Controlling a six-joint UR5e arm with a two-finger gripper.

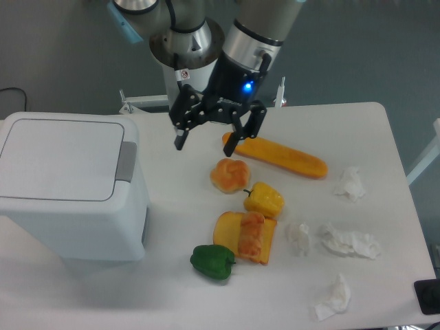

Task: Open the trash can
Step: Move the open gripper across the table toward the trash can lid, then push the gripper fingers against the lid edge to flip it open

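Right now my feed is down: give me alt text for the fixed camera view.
The open gripper hangs over the table between the closed white trash can at left and a long orange loaf. Peppers, pastries and crumpled tissues lie to the right.

You have one trash can (pixel 69 189), two peppers (pixel 265 199), one bun (pixel 229 174), and four crumpled tissues (pixel 350 242).

White trash can (pixel 69 185), grey push bar (pixel 126 161), green pepper (pixel 212 261), yellow pepper (pixel 265 199).
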